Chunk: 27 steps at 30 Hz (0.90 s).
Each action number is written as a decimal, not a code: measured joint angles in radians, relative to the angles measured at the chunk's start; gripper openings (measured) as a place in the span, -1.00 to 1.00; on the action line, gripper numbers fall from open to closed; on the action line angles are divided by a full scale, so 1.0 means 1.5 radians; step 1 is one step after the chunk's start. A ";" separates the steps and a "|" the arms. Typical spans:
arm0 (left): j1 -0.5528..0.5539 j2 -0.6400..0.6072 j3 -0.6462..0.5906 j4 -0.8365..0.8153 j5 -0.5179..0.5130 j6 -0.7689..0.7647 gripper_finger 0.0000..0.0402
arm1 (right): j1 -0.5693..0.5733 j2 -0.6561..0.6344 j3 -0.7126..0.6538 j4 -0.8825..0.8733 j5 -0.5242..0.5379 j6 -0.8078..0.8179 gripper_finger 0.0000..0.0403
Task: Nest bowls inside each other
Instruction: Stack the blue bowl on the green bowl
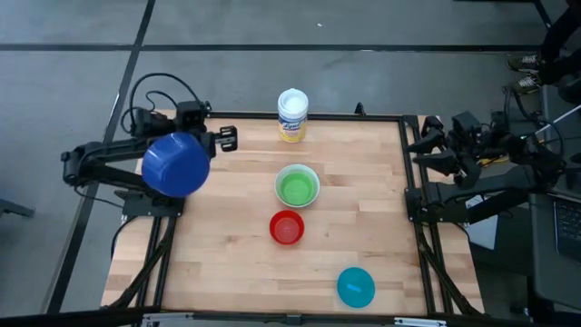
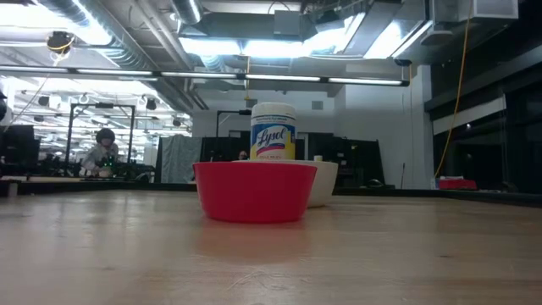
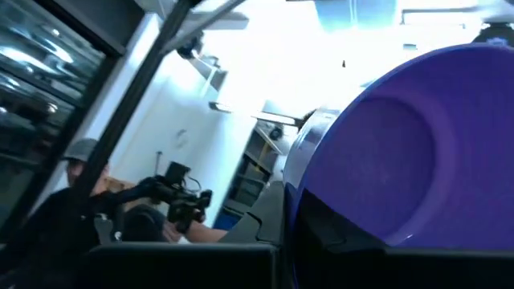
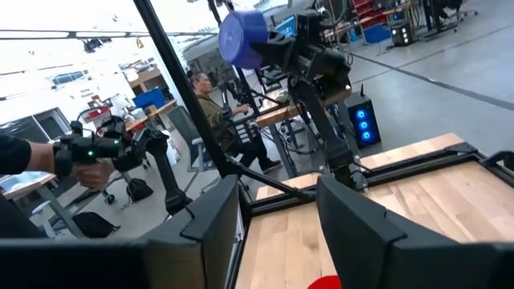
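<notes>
My left gripper [image 1: 186, 145] is raised over the table's left edge, shut on the dark blue bowl [image 1: 175, 164]. That bowl also fills the left wrist view [image 3: 418, 152] and shows far off in the right wrist view [image 4: 241, 36]. The green bowl [image 1: 297, 188] sits inside the white bowl [image 1: 280, 175] at mid-table. The red bowl [image 1: 287, 227] stands on its base just nearer, and the teal bowl [image 1: 356, 286] sits by the near edge. My right gripper [image 4: 277, 233] waits open, raised at the right edge [image 1: 420, 147]. My left gripper holds the dark blue bowl at its wall near the rim [image 3: 309, 189]; a dark finger [image 3: 329, 229] lies against the outer wall, and the other lies against the inner wall. The bowl is lifted clear and tipped on its side, its underside [image 4: 233, 36] facing the table's right.
A white canister with a yellow label [image 1: 292, 115] stands at the far edge behind the bowls. A black frame rail [image 1: 413, 195] borders the wooden table [image 1: 227, 272]. People sit at desks in the room beyond [image 4: 205, 104].
</notes>
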 joint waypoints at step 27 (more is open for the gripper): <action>-0.020 0.227 0.410 -1.370 -0.243 0.846 -0.99 | 0.000 -0.006 0.000 0.005 0.008 0.020 -0.17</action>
